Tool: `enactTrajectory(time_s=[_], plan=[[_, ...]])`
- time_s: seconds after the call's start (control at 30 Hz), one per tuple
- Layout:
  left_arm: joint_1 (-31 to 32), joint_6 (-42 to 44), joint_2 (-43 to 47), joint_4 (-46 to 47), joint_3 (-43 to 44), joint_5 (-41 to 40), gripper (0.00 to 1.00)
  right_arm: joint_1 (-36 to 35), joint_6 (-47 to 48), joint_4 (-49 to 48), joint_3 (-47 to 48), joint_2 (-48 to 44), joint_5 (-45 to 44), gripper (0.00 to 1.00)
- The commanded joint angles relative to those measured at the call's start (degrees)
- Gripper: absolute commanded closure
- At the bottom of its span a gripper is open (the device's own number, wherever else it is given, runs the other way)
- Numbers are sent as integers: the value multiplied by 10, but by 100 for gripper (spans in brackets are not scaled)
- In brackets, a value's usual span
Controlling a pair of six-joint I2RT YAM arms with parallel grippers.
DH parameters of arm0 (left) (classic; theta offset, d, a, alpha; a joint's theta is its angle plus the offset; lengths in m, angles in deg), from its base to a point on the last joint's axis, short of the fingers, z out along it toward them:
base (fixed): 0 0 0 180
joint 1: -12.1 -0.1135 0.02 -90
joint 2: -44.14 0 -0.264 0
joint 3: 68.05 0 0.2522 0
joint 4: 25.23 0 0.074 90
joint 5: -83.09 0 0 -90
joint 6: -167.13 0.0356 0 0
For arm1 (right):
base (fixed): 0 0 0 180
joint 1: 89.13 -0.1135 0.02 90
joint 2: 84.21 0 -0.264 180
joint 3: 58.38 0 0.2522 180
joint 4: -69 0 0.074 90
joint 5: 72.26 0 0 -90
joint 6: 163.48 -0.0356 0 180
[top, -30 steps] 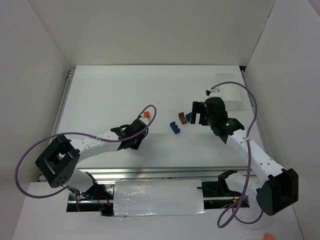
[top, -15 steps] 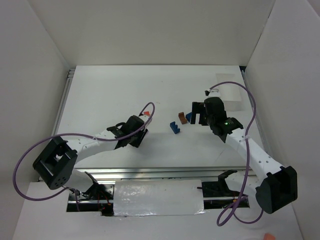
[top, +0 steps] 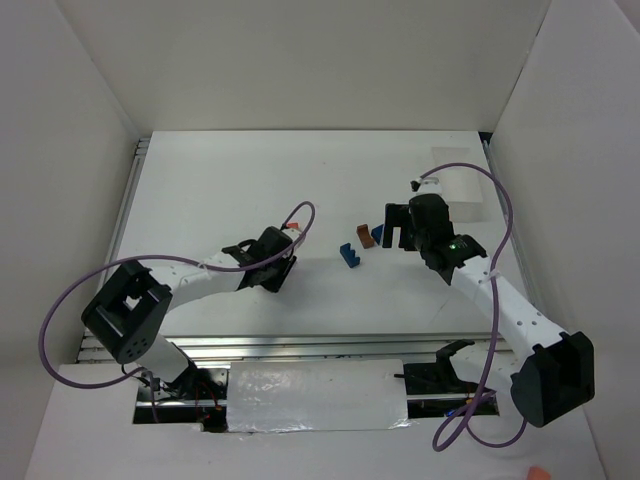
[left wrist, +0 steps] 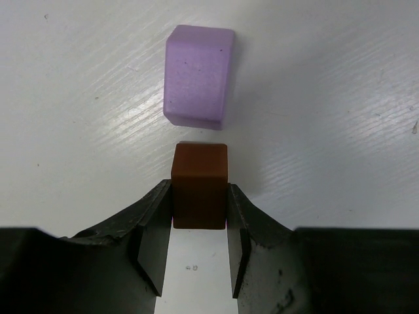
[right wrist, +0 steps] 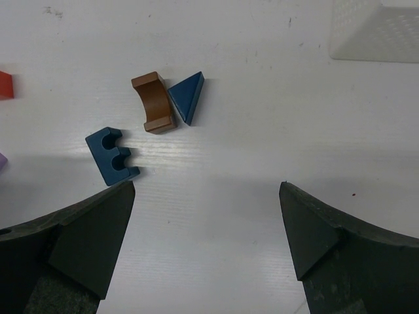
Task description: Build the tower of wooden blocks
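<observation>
Left wrist view alone shows the left gripper (left wrist: 200,199) clamped on a brown-orange block (left wrist: 200,173) at lower centre, pale purple block (left wrist: 198,75) just above it, not touching; the top view makes out neither block. Right wrist view has the right gripper (right wrist: 206,196) spread wide on nothing, and above it a blue notched block (right wrist: 112,156), brown arch (right wrist: 152,102) beside a blue triangle (right wrist: 186,95), red block (right wrist: 4,85) at left edge, clear tray (right wrist: 366,33) upper right. White table (top: 220,190), plain white walls (top: 300,60)

Purple block (left wrist: 198,75), brown block (left wrist: 200,190), blue wedge (right wrist: 187,95), white table (left wrist: 327,98).
</observation>
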Motion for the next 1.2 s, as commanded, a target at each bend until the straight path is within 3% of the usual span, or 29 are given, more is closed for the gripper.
enactTrajectory(time_s=[0.0, 0.77, 1.0, 1.17], plan=[[-13, -3, -4, -9, 6, 6, 68, 3, 3, -2, 10, 2, -21, 0], [-21, 1, -17, -10, 13, 36, 57, 7, 4, -1, 11, 4, -17, 0], [-21, -1, -22, -14, 17, 29, 39, 7, 4, -2, 9, 0, -14, 0], [-21, 0, -12, -8, 12, 30, 35, 7, 4, -1, 10, 0, -16, 0]])
